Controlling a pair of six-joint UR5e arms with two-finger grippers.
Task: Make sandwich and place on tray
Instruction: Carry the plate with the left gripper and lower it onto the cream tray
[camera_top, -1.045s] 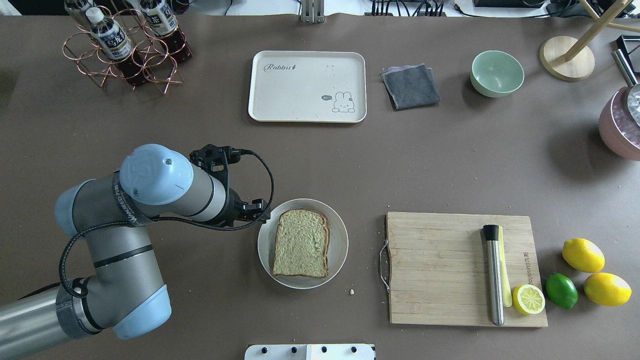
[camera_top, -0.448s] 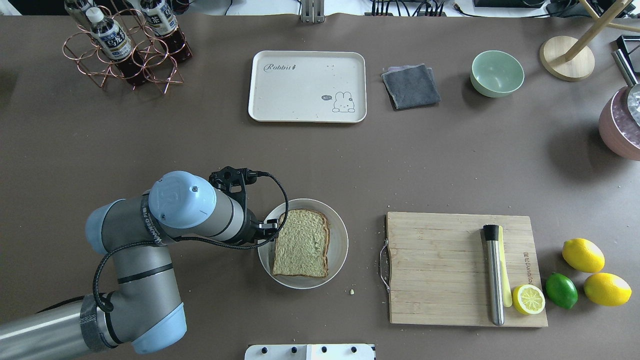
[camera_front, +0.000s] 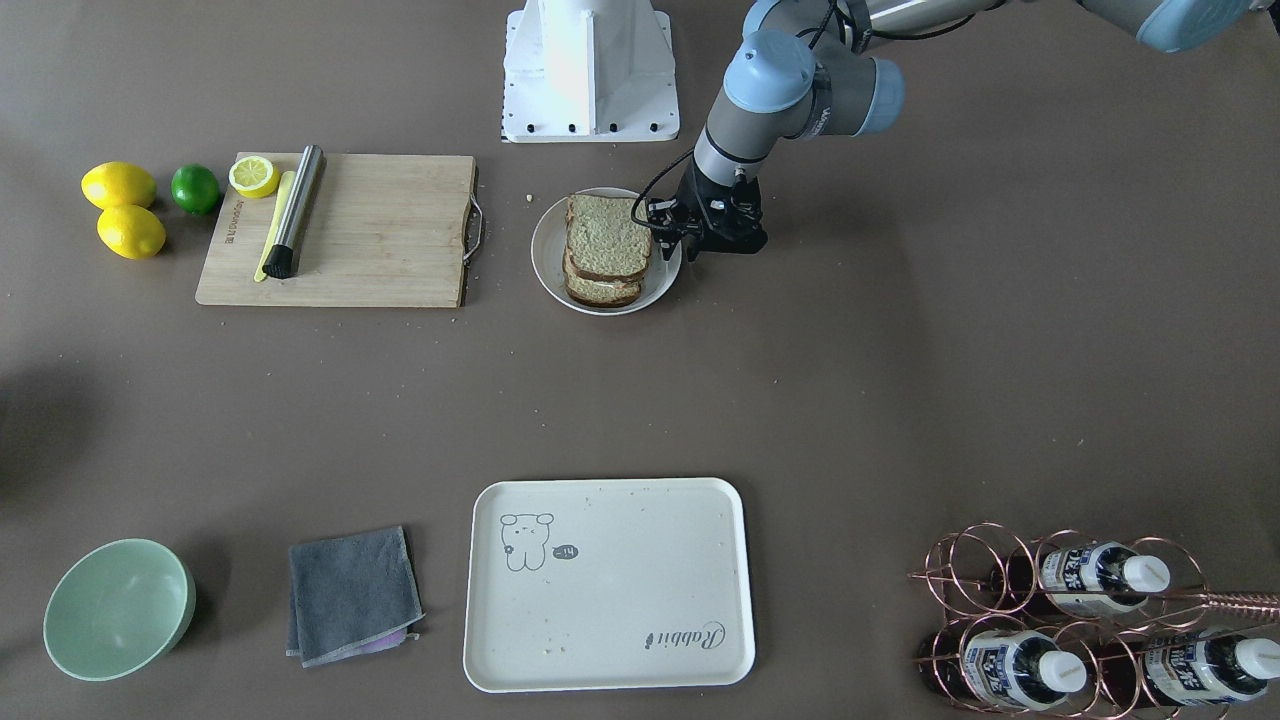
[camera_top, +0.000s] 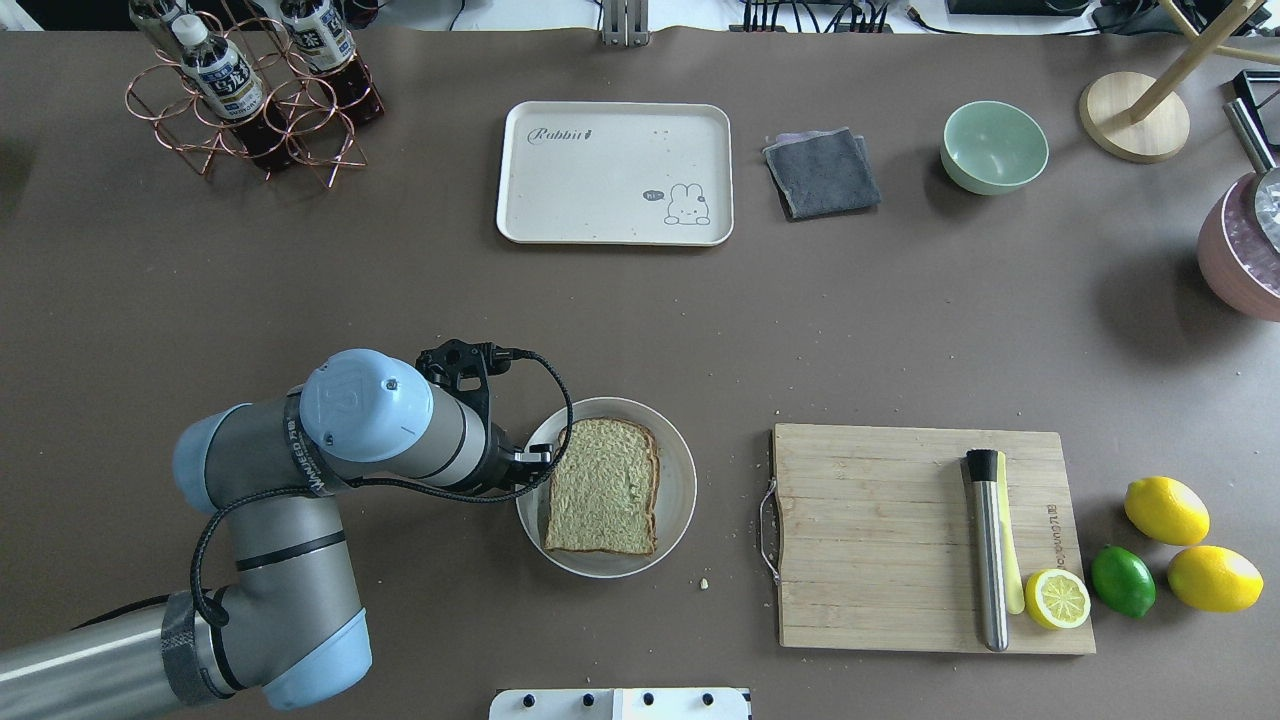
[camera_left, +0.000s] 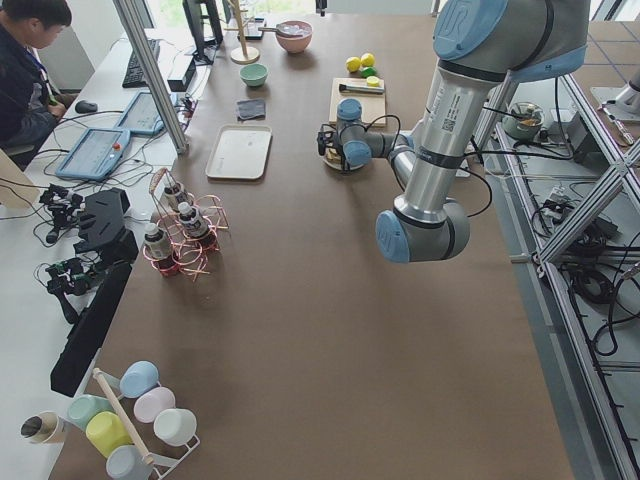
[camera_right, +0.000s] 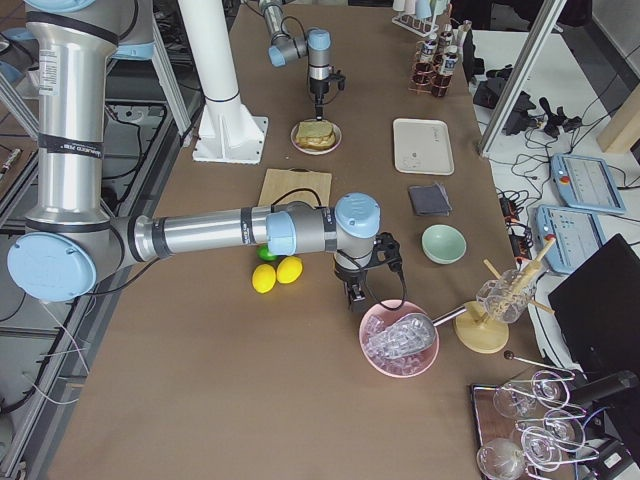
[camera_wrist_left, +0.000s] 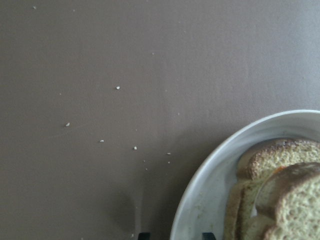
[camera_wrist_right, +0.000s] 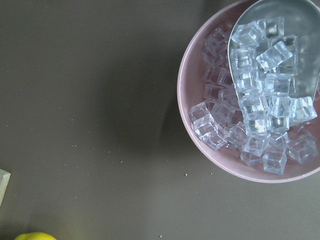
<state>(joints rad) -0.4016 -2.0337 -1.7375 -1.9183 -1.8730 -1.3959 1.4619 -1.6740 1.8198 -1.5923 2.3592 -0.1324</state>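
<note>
The sandwich (camera_top: 603, 487), two greenish-tan bread slices with dark crust, lies stacked on a round white plate (camera_top: 678, 490); it also shows in the front view (camera_front: 606, 240) and the left wrist view (camera_wrist_left: 290, 200), where only a sliver of white filling shows between the slices. My left gripper (camera_front: 670, 243) is partly open and closing, low at the plate's rim (camera_wrist_left: 200, 200), its tips (camera_wrist_left: 175, 236) either side of that rim. The cream tray (camera_top: 600, 175) lies bare at the far side. My right gripper (camera_right: 357, 300) shows clearly only in the exterior right view, beside a pink ice bowl (camera_right: 400, 340); I cannot tell its state.
A wooden cutting board (camera_top: 880, 530) with a steel tool and half a lemon lies right of the plate, with lemons and a lime (camera_top: 1122, 580) beyond. A bottle rack (camera_top: 250, 100), grey cloth (camera_top: 822, 172) and green bowl (camera_top: 993, 147) stand along the far side.
My left arm has swung right and toward the plate, bringing the gripper to its rim; over the last half second it barely moved. The sandwich and plate have not shifted.
</note>
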